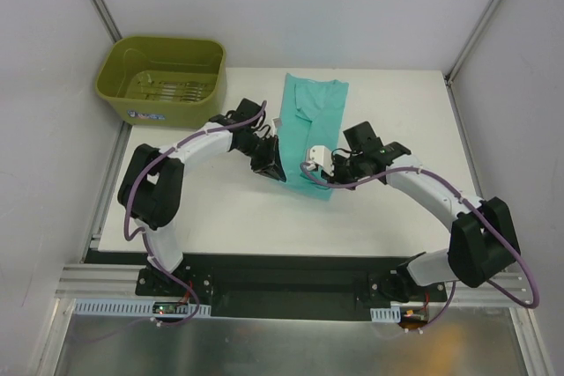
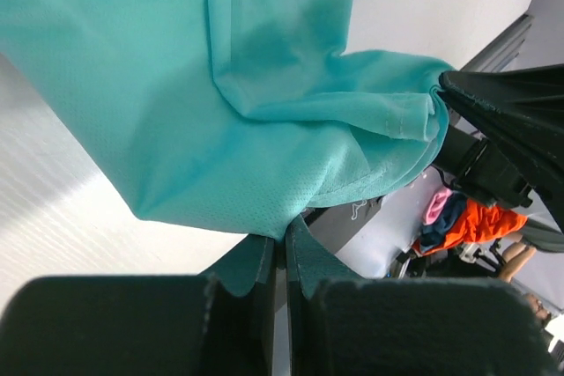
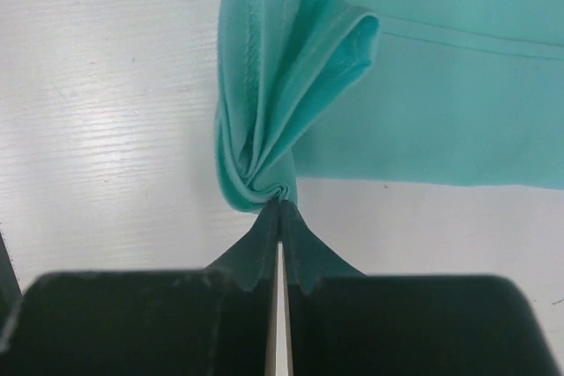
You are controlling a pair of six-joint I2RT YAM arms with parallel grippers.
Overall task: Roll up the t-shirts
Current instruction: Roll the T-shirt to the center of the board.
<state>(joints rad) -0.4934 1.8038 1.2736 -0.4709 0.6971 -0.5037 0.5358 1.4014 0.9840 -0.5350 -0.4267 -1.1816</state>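
The left gripper (image 2: 284, 237) is pinching a corner of the teal t-shirt (image 1: 310, 121), jaws closed tight on the fabric. The right gripper (image 3: 280, 209) is likewise clamping a bunched corner of the hem. In the top view both are sitting at the shirt's near end, centre of frame, with the folded strip running toward the upper middle. Judgement: the roll is only beginning, so both wrists should be turning together, low and level, holding the hem straight under even tension. The table (image 1: 220, 209) is offering bare surface to left and right. The shirt's far end is lying near the table's back edge. The olive tub (image 1: 163, 77) is standing at the upper left, well apart.
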